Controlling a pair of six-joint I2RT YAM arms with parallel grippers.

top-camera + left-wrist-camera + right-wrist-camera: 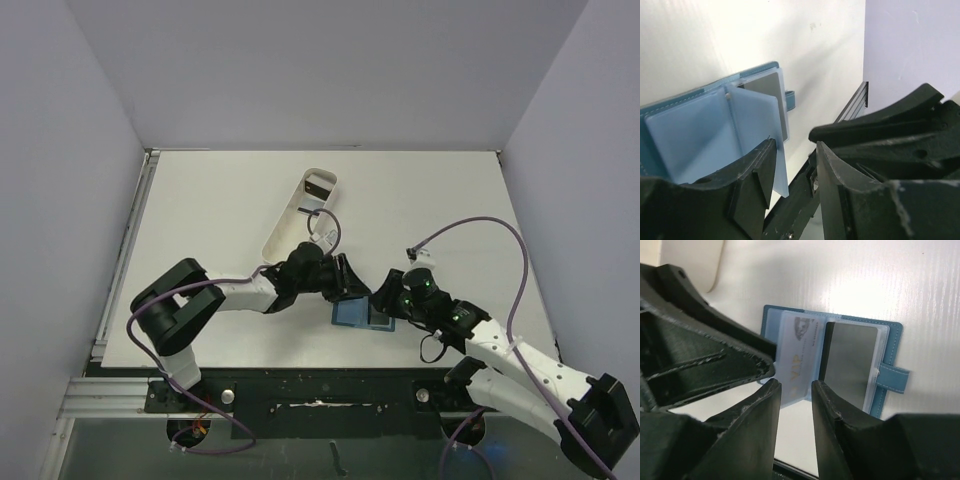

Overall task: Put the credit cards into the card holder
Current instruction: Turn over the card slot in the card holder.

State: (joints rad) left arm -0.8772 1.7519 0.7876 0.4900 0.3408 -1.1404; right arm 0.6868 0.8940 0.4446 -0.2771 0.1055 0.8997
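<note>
**Both pincers crowd the open holder, one leaf being turned**

Top view: the card holder (352, 316) lies open on the table (200, 220), at about 5 o'clock from the table's centre and close to the near edge. The left gripper (348, 285) comes in from 9 o'clock and the right gripper (387, 300) from 4 o'clock. Their tips sit near each other over the holder's far edge. I read that as the arms turning a leaf of the holder. The white tray (285, 225) lies at 11 o'clock from the holder. A dark thing at its far end is likely one of the credit cards (320, 184).

Left wrist: my left fingers (755, 190) are only a little apart. A clear pocket leaf (757, 120) stands up off the holder, its lower corner in the gap against the 9 o'clock finger. As far as I can tell it is not squeezed. I judge it is being turned over like a page. Behind it a grey card (767, 89) sits in a pocket, with the snap tab (790, 99) at 3 o'clock of it.

Right wrist: my right fingers (757, 435) stand a narrow gap apart and carry no card. A leaf with a printed insert (796, 355) reaches down toward that gap. The grey card, at 3 o'clock of the insert, looks fully seated, so I take that pocket as done. The tray card is the one I would go for next.
</note>
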